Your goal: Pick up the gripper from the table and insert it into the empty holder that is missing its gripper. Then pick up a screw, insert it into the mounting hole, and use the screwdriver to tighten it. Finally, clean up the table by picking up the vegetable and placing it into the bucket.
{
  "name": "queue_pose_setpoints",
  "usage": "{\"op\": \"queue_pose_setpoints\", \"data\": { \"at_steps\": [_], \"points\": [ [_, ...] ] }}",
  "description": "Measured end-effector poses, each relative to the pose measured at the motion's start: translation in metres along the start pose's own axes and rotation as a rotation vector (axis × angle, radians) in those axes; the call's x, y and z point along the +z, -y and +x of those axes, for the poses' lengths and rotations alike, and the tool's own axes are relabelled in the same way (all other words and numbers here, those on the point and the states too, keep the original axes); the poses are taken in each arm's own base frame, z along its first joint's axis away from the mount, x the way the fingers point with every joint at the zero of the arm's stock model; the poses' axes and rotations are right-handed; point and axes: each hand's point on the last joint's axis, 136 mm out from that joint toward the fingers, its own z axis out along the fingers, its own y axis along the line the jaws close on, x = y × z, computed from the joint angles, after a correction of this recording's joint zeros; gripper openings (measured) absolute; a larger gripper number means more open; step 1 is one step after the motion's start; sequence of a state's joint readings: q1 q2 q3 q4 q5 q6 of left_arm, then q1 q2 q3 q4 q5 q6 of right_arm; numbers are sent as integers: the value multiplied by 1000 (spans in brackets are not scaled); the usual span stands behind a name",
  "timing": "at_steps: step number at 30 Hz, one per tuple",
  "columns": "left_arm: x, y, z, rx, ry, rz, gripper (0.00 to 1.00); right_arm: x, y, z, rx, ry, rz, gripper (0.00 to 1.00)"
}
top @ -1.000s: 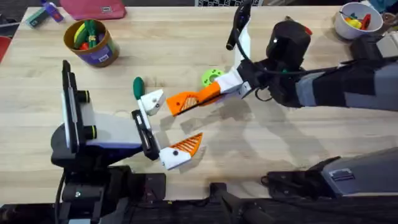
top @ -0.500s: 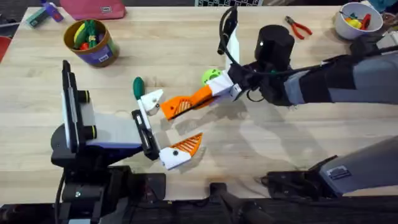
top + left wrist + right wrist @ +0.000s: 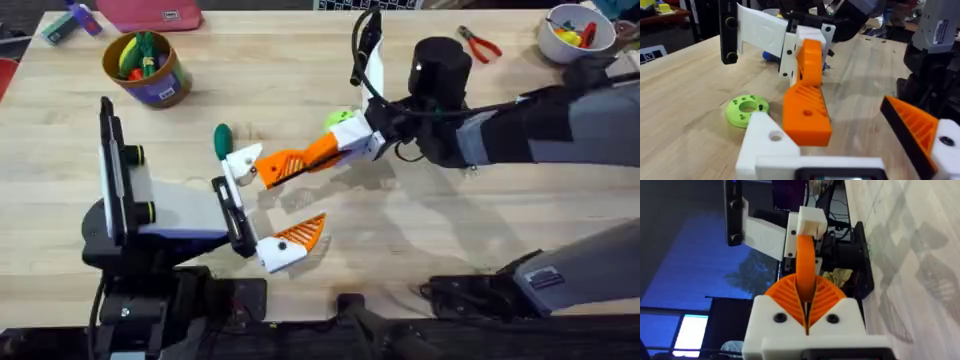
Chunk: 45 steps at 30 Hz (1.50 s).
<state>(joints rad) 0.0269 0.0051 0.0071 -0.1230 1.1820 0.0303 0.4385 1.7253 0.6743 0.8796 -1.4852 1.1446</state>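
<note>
Reaching in from the right across the middle of the wooden table (image 3: 300, 80), the right gripper (image 3: 335, 150) clamps its two orange ribbed pads on the gripper (image 3: 288, 166), the loose orange wedge-shaped fingertip. The wedge points toward the left arm and its far end meets the holder (image 3: 243, 160), the white finger block without an orange tip; in the left wrist view the orange piece (image 3: 806, 112) sits against the side of that white block (image 3: 769, 140), but whether it is seated in it cannot be told. In the right wrist view the pads close on the thin orange piece (image 3: 805, 265) with the white block (image 3: 811, 220) at its far end.

The left gripper (image 3: 265, 205) stands spread wide, its other finger carrying an orange tip (image 3: 302, 233) nearer the table's front edge.

The dark green vegetable (image 3: 221, 140) lies just beside the holder, on its far side. A lime-green ring (image 3: 340, 121) lies near the right gripper. The yellow-brown bucket (image 3: 148, 68) stands at the far left with toys inside. Red-handled pliers (image 3: 478, 43) and a white bowl (image 3: 570, 42) sit at the far right.
</note>
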Motion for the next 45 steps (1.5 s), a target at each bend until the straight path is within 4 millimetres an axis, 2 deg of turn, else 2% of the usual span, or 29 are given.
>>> {"op": "queue_pose_setpoints", "data": {
  "at_steps": [45],
  "points": [
    [0,0,0,-1,0,0,985,4,9,-6,56,48,31,9]
  ]
}}
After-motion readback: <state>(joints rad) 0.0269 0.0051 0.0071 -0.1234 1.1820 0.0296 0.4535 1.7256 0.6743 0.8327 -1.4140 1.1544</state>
